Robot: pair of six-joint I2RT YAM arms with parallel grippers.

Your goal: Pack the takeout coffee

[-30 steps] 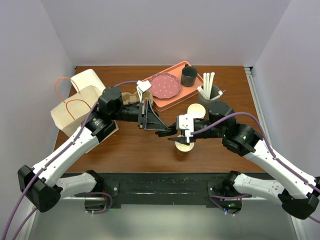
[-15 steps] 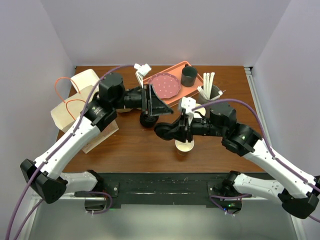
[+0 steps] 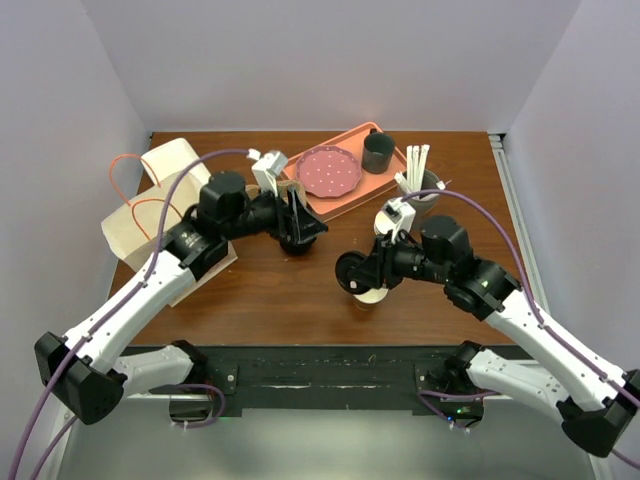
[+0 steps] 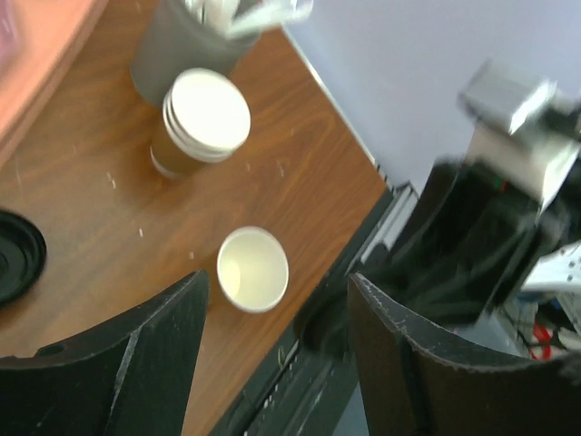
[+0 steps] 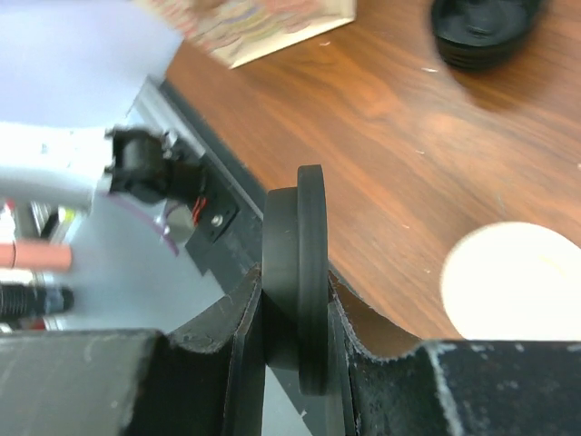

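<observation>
Brown wood table (image 3: 255,295), lightly scuffed. Pale lilac walls (image 3: 330,60) on 3 sides, black mount bar (image 3: 330,362) along the near edge, metal rail (image 3: 506,190) down the R edge.

Well L of the pink tray (image 3: 352,206): kraft paper bag (image 3: 150,215) w/ orange handles. Left end effector (image 4: 278,300) is spread wide & empty, just in front of the tray's L end, near a stack of black lids (image 5: 481,32). On the tray: pink dotted plate (image 3: 330,172), dark mug (image 3: 378,153).

Right end effector (image 5: 295,291) is pinched on the black sip lid (image 5: 310,263), held on edge. The lidless kraft cup (image 4: 252,269), white inside, stands well in front of the tray's R end. The lid is just at the cup's L side, not seated on it.

Just R of the tray: grey holder (image 3: 422,185) w/ white sticks. Beside it sits a stack of paper cups (image 4: 204,118).
</observation>
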